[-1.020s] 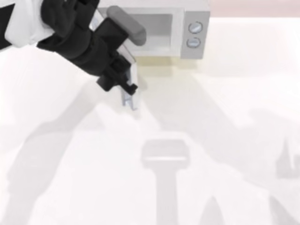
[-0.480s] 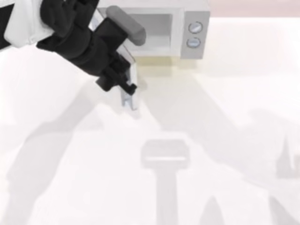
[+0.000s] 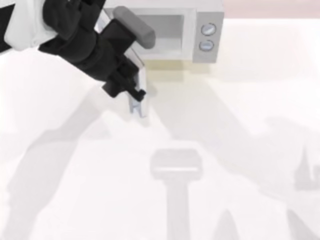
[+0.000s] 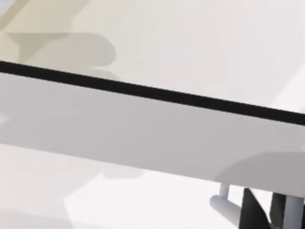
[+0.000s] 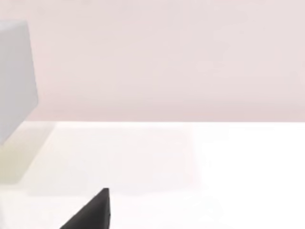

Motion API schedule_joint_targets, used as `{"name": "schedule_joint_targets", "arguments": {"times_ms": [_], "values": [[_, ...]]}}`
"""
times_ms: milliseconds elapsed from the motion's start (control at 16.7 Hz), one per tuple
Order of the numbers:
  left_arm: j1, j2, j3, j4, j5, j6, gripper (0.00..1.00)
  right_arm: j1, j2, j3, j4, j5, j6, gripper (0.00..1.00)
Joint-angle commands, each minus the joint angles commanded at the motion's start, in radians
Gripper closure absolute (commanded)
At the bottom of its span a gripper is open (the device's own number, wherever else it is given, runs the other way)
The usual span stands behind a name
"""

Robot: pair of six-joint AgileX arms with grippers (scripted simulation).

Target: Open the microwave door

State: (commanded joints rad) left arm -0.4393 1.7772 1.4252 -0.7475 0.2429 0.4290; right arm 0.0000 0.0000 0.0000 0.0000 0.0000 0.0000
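The microwave stands at the table's far edge with its pale interior exposed. The microwave door is swung out toward the front left and shows edge-on in the top view. In the left wrist view the door is a broad grey panel with a dark edge. My left gripper is at the door's free end, shut on the slim handle; a dark finger overlaps the handle. My right gripper shows only one dark fingertip, away from the microwave.
Two round knobs sit on the narrow panel at the microwave's right. The left arm's black body covers the table's far left. Bare white table spreads in front, crossed by shadows.
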Motion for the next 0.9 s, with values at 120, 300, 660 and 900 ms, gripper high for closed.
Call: {"name": "schedule_joint_targets", "arguments": {"times_ms": [120,300,660,900], "values": [[0.012,-0.004,0.0,-0.008,0.013,0.032,1.0,0.0,0.0,0.0,0.0,0.0,0.0,0.0],[0.046,-0.014,-0.003,-0.031,0.05,0.116,1.0,0.0,0.0,0.0,0.0,0.0,0.0,0.0],[0.081,-0.022,-0.012,-0.059,0.089,0.201,1.0,0.0,0.0,0.0,0.0,0.0,0.0,0.0],[0.081,-0.022,-0.012,-0.059,0.089,0.201,1.0,0.0,0.0,0.0,0.0,0.0,0.0,0.0]]}}
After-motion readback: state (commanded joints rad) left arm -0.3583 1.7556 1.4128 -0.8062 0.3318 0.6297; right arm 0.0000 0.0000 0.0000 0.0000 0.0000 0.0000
